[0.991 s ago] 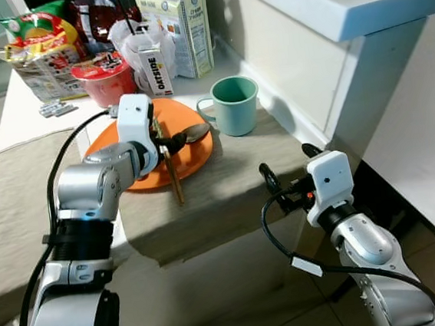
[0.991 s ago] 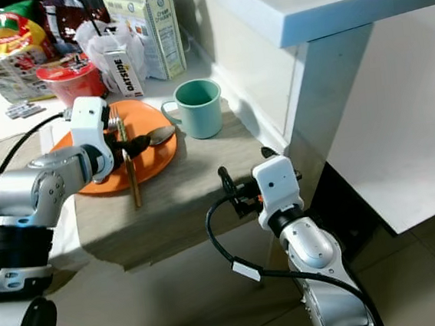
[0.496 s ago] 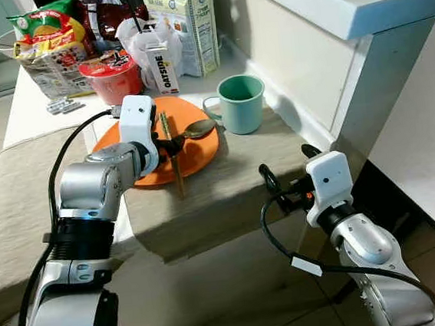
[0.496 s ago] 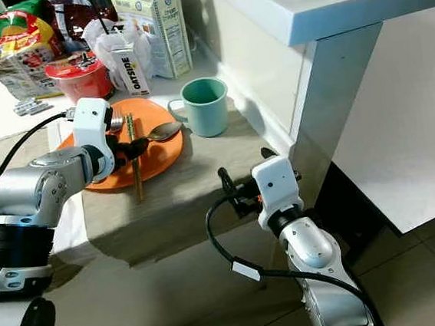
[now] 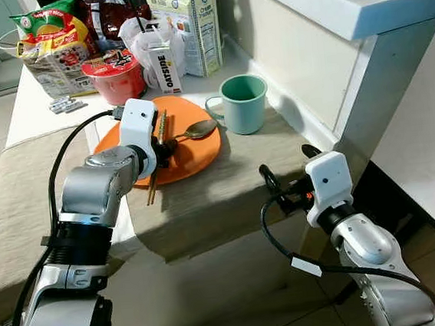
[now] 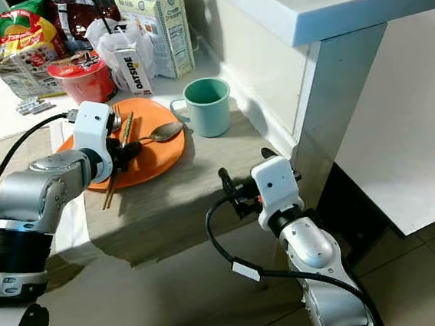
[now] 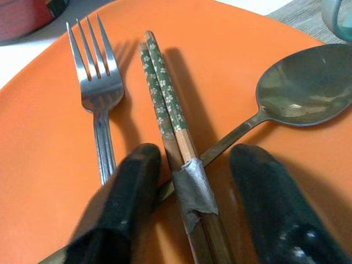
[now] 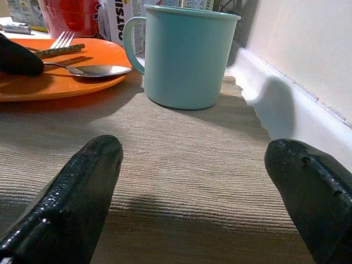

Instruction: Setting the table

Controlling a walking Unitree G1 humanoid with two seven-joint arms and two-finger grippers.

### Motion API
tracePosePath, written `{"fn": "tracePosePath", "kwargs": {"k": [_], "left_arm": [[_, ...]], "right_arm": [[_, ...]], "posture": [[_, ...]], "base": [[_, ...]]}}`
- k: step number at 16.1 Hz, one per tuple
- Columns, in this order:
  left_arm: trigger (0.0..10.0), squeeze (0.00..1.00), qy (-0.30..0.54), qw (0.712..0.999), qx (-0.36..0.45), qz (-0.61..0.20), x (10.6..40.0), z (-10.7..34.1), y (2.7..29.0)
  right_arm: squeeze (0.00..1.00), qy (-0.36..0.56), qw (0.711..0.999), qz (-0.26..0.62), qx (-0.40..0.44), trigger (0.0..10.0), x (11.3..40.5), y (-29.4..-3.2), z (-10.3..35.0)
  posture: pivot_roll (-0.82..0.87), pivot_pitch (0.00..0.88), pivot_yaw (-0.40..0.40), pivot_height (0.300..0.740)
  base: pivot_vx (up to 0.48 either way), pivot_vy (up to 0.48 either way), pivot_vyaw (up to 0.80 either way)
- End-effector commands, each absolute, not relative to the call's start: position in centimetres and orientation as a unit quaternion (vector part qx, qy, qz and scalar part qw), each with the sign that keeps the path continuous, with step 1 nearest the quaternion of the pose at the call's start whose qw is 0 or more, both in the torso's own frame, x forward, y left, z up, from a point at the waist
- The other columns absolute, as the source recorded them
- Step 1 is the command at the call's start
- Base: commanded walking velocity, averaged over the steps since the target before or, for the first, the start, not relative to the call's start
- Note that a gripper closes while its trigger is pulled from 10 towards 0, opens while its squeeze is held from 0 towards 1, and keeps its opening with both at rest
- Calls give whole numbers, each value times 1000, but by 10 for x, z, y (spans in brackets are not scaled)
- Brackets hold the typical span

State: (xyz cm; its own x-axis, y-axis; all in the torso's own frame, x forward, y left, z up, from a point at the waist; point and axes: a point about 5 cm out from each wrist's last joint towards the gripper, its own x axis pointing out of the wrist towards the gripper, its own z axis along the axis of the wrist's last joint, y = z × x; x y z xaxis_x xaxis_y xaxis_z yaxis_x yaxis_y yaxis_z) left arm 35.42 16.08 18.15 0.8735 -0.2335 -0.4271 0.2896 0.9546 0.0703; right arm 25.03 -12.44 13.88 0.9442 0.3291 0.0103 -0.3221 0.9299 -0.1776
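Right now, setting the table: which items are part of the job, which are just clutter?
Job items:
orange plate
fork
chopsticks, taped pair, between the open fingers of the left gripper
spoon
green mug

Just lying about:
red noodle cup
Oatside carton
tall milk carton
snack bags

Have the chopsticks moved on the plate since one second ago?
Yes. The chopsticks have swung: their near end now points left of the plate, toward the robot's left.
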Motion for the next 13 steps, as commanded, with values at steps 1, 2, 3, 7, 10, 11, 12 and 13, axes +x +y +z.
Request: {"fn": "tracePosePath", "kwargs": {"k": [1,2,3,7,10,11,12,13], "left_arm": [[0,0,237,959,76,-132,351,166,165],[0,0,232,960,81,-132,351,168,165],[0,0,229,961,85,-130,351,168,165],[0,0,204,965,89,-138,351,174,165],[0,0,197,968,81,-135,351,177,168],[0,0,174,974,64,-129,352,188,171],[0,0,159,977,63,-126,352,197,172],[0,0,147,980,60,-123,352,203,173]], "right_arm": [[0,-20,982,167,-90,10000,252,-123,141],[0,-20,981,168,-91,10000,252,-123,141],[0,-19,982,168,-90,10000,252,-123,141],[0,-17,981,168,-92,10000,253,-123,140],[0,-16,981,169,-92,10000,254,-124,140],[0,-15,981,168,-93,10000,254,-124,139],[0,-15,981,168,-94,10000,254,-124,139],[0,-15,981,168,-95,10000,254,-125,138]], "posture": [[-90,65,81,740],[-91,65,81,740],[-91,65,81,740],[-88,61,77,740],[-88,57,77,740],[-89,53,77,740],[-89,50,76,740],[-88,48,76,740]], "base": [[0,0,0],[0,0,0],[0,0,0],[0,0,0],[0,0,0],[0,0,0],[0,0,0],[0,0,0]]}}
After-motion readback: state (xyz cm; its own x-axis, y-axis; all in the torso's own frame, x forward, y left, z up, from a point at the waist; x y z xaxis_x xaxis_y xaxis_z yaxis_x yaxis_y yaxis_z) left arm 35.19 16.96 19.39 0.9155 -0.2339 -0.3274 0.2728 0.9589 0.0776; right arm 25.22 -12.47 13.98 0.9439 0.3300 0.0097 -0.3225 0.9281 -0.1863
